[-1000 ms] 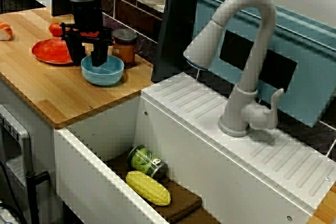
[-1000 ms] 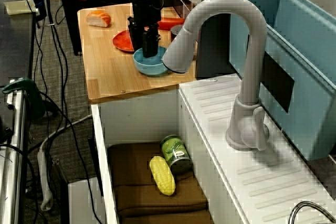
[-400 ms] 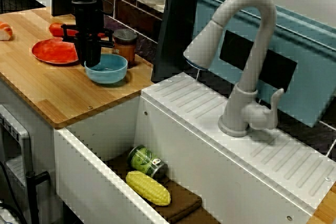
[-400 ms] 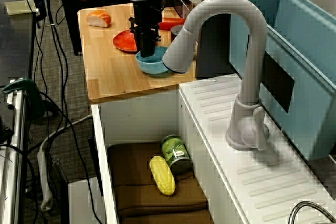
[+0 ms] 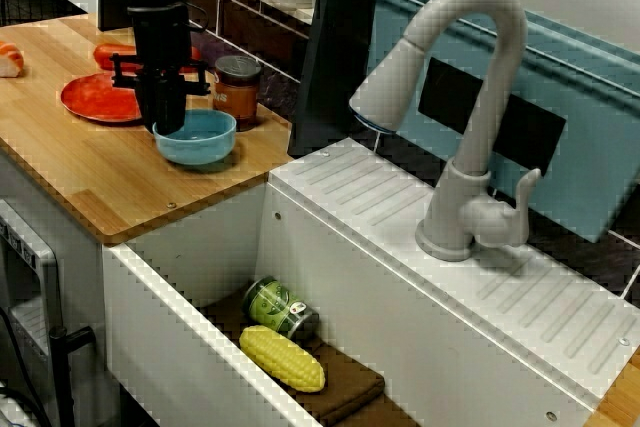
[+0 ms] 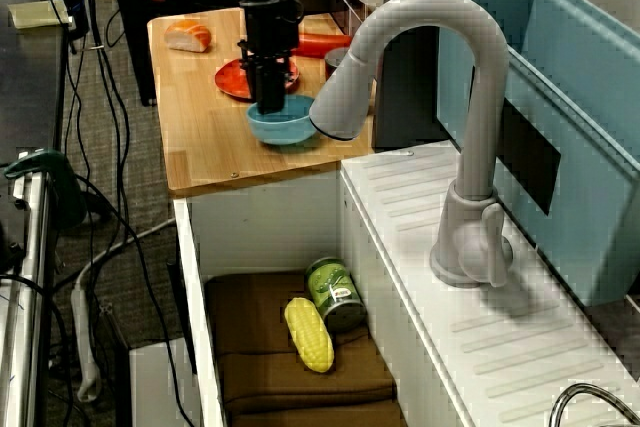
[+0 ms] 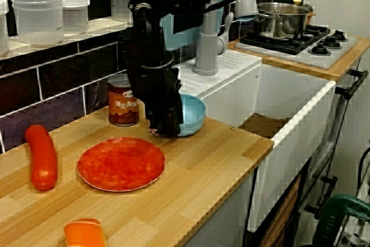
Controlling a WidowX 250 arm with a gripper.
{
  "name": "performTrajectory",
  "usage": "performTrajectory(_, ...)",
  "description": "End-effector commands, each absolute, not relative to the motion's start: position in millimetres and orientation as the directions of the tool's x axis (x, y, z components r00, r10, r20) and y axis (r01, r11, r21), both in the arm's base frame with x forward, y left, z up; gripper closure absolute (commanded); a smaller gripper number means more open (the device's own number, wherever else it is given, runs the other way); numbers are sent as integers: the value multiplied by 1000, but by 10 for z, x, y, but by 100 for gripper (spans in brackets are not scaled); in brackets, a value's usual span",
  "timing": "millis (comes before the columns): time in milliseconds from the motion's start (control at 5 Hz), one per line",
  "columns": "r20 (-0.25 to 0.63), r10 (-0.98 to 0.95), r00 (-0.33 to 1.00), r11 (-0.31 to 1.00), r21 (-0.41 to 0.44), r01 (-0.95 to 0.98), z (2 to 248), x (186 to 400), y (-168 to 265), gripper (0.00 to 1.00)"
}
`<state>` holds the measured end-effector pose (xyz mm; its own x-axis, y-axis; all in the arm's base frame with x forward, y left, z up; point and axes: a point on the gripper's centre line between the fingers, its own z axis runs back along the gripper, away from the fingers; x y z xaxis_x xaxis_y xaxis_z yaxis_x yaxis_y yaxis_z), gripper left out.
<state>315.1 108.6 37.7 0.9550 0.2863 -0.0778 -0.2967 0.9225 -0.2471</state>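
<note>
We see one white sink basin (image 6: 190,277), floored with one brown cloth (image 5: 345,387). One wooden counter (image 5: 90,172) runs off to its left, and one grey arched tap (image 5: 480,97) stands at its far rim.

On the counter, one black gripper (image 5: 165,117) points straight down. Its fingers are drawn together on the left rim of the one light-blue round bowl (image 5: 200,137), which is near the counter's right end.

One flat red plate (image 5: 95,97) lies just left of the bowl, with one red sausage (image 7: 41,157) beyond it. One brown bean tin (image 5: 238,92) stands just behind the bowl.

On the cloth, one yellow corn cob (image 5: 282,359) and one green can (image 5: 280,309) lie side by side.
</note>
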Motion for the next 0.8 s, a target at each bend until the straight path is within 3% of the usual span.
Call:
performTrajectory(0,27,279,960,907,-337,-254,839,2867,1234,100)
performTrajectory(600,49,281,959,902,-355,-246,905,2757,1252,100)
